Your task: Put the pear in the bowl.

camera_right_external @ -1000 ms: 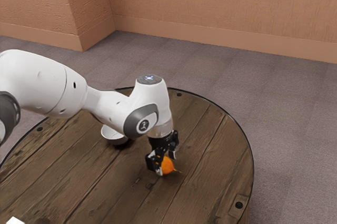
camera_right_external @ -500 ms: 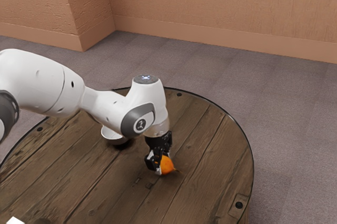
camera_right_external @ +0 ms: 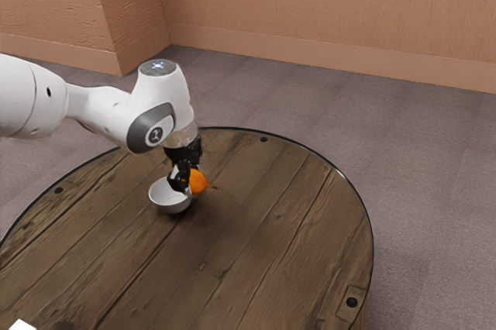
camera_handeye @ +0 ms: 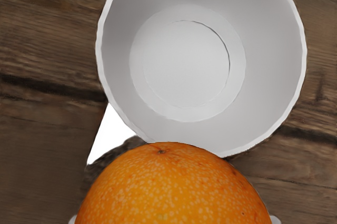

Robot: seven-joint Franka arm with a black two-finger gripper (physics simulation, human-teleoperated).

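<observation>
Above the table, we hold the fruit pinched in our gripper, off the bowl's centre, toward the exterior view's right.

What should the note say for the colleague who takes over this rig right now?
Gripper: shut on the orange-coloured fruit, which I take for the pear.
Bowl: upright on the table, empty; the fruit is at its rim, not inside.
Done: fruit grasped and brought to the bowl.
Left: move it over the bowl's middle, lower, release, back away. I cannot judge its clearance above the rim.
</observation>
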